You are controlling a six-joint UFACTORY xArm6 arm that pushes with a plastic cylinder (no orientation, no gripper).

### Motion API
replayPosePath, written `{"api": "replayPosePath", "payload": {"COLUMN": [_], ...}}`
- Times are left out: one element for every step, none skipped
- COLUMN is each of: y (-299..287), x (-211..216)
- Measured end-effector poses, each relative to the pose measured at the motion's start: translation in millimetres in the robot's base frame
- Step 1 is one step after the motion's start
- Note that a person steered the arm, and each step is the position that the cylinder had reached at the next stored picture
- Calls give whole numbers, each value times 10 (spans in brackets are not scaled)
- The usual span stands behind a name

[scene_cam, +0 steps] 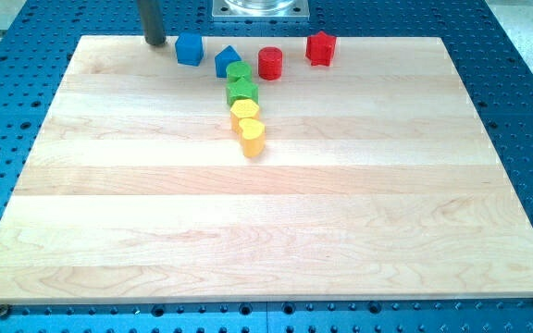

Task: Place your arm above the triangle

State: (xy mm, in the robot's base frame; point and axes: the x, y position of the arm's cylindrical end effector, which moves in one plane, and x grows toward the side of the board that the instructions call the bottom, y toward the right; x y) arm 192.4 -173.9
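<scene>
My tip (155, 42) is resting at the far edge of the wooden board (266, 240), toward the view's top left, just to the view's left of the blue cube (189, 48) and apart from it. There is no claw on this arm, only the straight rod, so nothing is spreading or pinching.

The triangle is most likely the blue wedge-like block (228, 61), sitting to the view's right of the blue cube and touching the upper green block (239, 73). Its exact shape is hard to make out.

From that blue block a chain is running toward the view's bottom: the upper green block, a lower green block (242, 92), a yellow block (244, 111) and a yellow heart-shaped block, each pressing against the next. To the view's right of the blue triangle are standing a red cylinder (270, 63) and, further right, a red star-like block (320, 47).

I judge the tip is sitting beyond the cube because it has not yet reached the triangle; it needs to be heading right, skirting the cube.
</scene>
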Motion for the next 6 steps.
{"api": "replayPosePath", "payload": {"y": [72, 627, 1114, 1195, 1194, 1141], "x": [-10, -3, 64, 64, 229, 323]}}
